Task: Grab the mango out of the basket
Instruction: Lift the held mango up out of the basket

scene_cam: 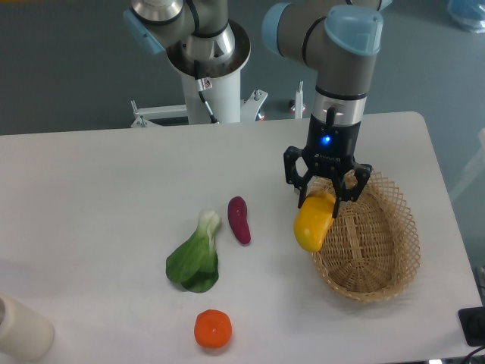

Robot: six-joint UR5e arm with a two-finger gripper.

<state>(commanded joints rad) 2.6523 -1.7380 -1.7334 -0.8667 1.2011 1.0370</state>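
The yellow mango (312, 225) hangs in the air, tilted, with my gripper (324, 196) shut on its upper end. It sits over the left rim of the tan wicker basket (379, 258), partly outside it and above the table. The basket lies at the right of the table and holds nothing else that I can see.
A small purple vegetable (239, 219) lies left of the mango. A green leafy vegetable (196, 256) is further left, and a round orange fruit (212, 329) sits near the front edge. A white cylinder (21, 327) stands at the front left corner. The arm's base (208, 68) is behind the table.
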